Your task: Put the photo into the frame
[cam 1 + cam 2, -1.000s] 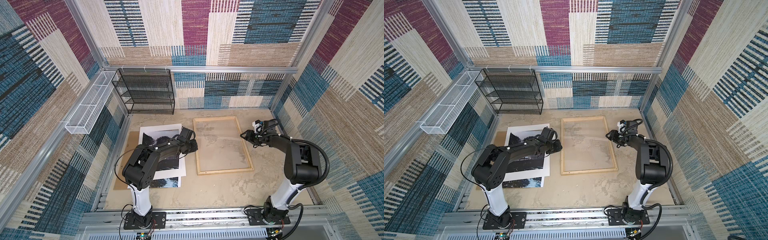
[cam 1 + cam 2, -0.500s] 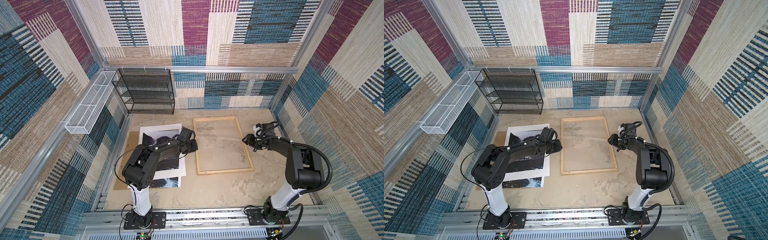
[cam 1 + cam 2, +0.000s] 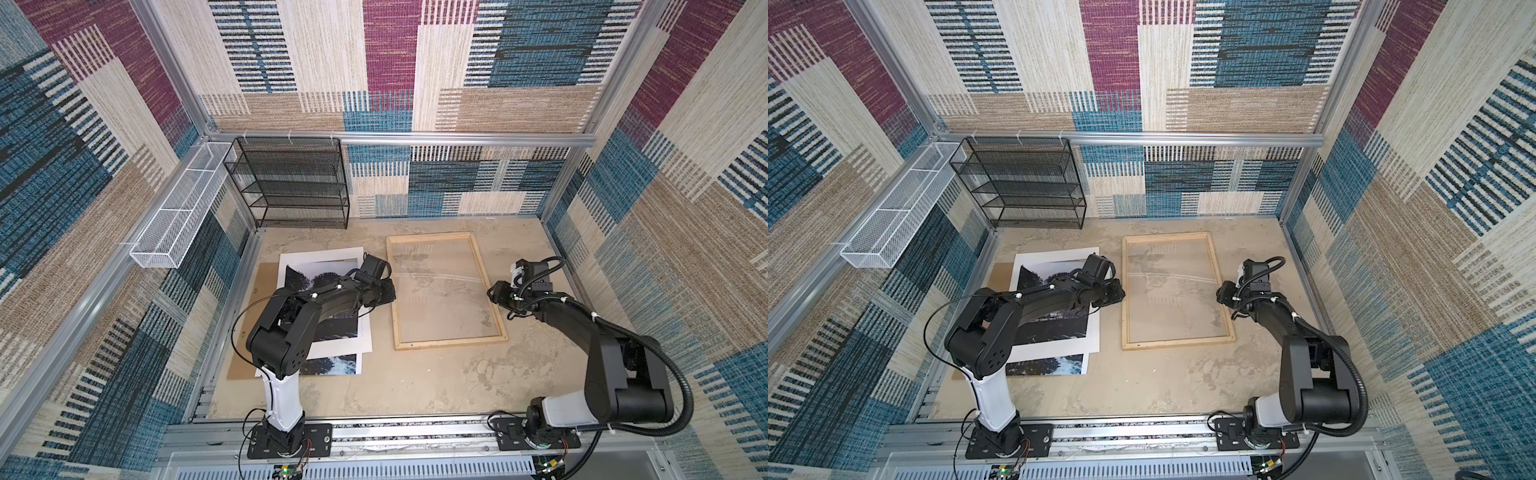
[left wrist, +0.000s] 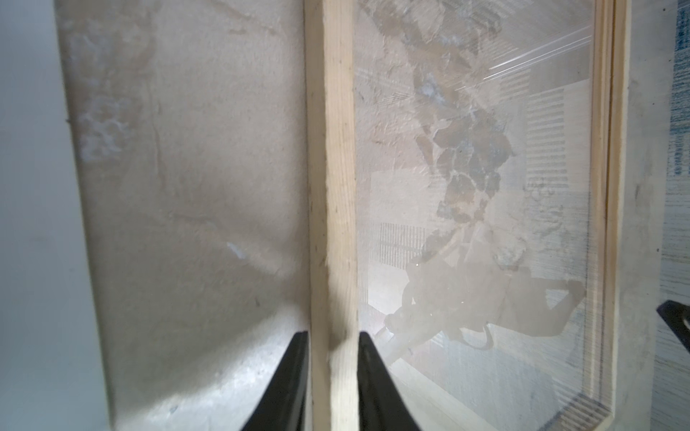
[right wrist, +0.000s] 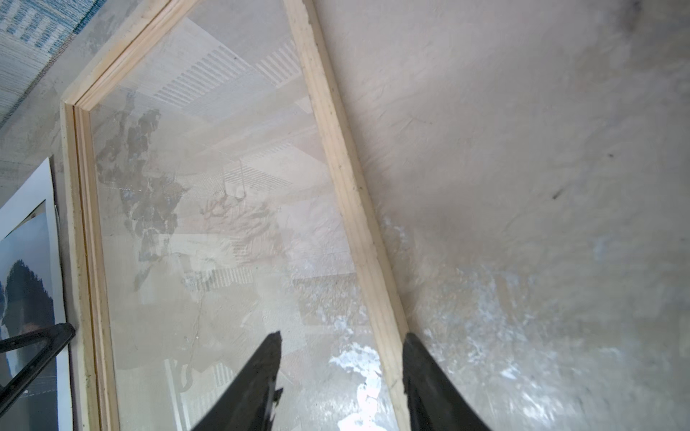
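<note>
Brown fibreboard backing sheet (image 3: pixel 266 286) lies farthest out at nine o'clock on the tabletop (image 3: pixel 415 390). On it rests the photo (image 3: pixel 332 365), picture side up and mostly covered by the white mat (image 3: pixel 320 255). Only its foaming lower strip pokes out at six o'clock, and the dark hills show through the mat's opening. So the print is wholly outside the frame (image 3: pixel 451 341), which lies flat just beside the stack, at its three o'clock. My left pincer (image 4: pixel 330 336) looks clenched on the frame's nine o'clock bar: in the wrist view one finger sits tight against each face of the pale wood. My right pincer (image 5: pixel 342 334) straddles the three o'clock bar but is released, the outer finger at the wood and the inner one standing clear over the pane (image 3: pixel 440 291). I judge the step to be squaring the frame before the print goes in. To do it well I should close the right side before moving anything, so the load is shared and the thin bars do not rack. Both wrists should travel together, low and level, with fingertips off the pane, which would likely smear. I should also leave a gap to the stack, so the mat can come off without nudging the frame.
</note>
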Available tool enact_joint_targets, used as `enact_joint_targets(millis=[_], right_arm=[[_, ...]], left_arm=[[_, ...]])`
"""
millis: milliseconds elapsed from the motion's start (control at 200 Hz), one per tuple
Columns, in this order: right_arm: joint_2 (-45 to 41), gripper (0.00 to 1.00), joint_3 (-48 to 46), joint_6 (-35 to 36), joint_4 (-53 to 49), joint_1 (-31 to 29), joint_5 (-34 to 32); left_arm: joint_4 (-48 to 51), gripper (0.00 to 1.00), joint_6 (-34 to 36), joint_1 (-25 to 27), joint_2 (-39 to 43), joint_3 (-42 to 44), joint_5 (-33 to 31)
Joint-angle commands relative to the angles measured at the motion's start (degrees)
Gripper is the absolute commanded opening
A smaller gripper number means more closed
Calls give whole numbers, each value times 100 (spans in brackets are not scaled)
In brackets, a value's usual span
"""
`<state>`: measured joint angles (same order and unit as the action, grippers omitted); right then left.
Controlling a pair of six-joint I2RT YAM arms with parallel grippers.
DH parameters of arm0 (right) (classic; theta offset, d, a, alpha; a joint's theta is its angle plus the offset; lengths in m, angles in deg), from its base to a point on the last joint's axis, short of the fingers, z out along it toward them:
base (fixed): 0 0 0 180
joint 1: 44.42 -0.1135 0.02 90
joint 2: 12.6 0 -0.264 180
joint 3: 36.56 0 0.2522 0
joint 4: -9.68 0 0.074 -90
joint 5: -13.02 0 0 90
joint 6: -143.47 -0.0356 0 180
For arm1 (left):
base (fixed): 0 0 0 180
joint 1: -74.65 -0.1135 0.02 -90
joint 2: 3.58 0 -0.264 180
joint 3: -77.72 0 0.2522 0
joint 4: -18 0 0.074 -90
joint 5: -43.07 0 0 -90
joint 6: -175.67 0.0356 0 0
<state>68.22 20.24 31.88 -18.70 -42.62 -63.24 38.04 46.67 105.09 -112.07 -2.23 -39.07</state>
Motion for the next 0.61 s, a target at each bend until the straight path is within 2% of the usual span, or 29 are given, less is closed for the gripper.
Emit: enact_joint_targets(millis=[0, 295, 601], right_arm=[[-176, 54, -108, -238, -94, -96, -53], [-352, 53, -440, -848, -294, -707, -131], [-483, 54, -258, -1054, -1214, -1103, -893]], left_arm=[[53, 25, 130, 6, -32, -52, 36], [174, 23, 146, 57, 12, -49, -100], [297, 22, 229, 59, -31, -131, -188]])
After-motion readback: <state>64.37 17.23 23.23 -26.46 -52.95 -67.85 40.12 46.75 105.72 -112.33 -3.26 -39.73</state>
